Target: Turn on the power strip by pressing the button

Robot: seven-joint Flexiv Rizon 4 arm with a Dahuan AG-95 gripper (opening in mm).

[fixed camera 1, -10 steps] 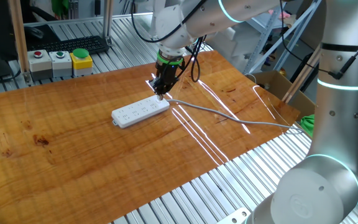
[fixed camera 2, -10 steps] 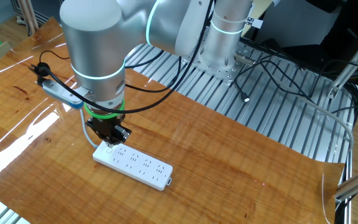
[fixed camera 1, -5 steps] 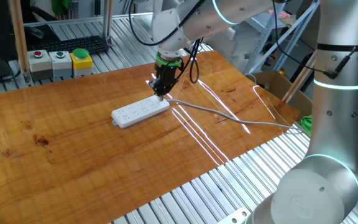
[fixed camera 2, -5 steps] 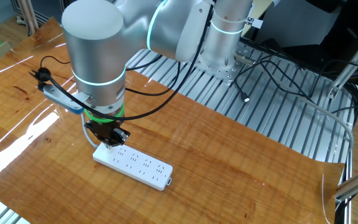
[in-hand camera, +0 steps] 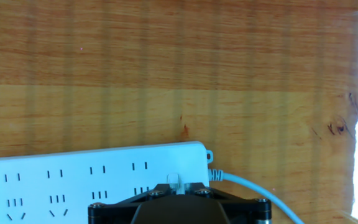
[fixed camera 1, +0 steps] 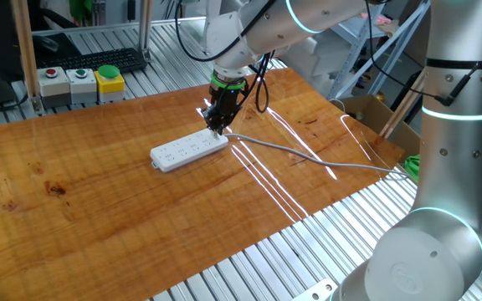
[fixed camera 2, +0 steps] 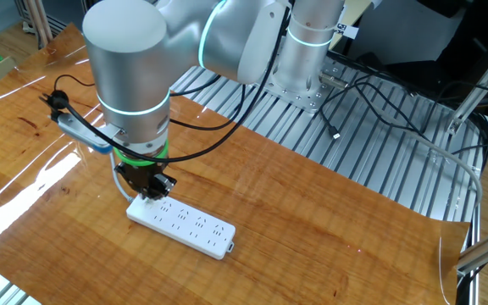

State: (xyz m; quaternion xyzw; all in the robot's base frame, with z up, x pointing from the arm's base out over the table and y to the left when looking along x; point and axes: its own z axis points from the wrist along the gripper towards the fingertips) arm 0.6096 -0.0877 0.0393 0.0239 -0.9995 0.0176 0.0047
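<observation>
The arm [fixed camera 1: 450,125] reached over the wooden table [fixed camera 1: 99,209]. The strip [fixed camera 1: 188,150] lay flat near the table's middle, its grey cable [fixed camera 1: 308,156] trailing off toward the table's edge. The gripper [fixed camera 1: 218,127] hung pointing down just above the strip's cable end. Couldn't tell whether the fingers were parted or closed; holding nothing visible.

We see a long flat white plastic power strip [fixed camera 1: 189,150] [fixed camera 2: 180,224] [in-hand camera: 92,179] marked with rows of small dark socket slots, and its thin pale grey cable [fixed camera 1: 308,156] [in-hand camera: 253,190]. It lies on a glossy orange-brown wooden table [fixed camera 1: 99,209] [fixed camera 2: 295,212] [in-hand camera: 166,74] with darker grain streaks.
</observation>
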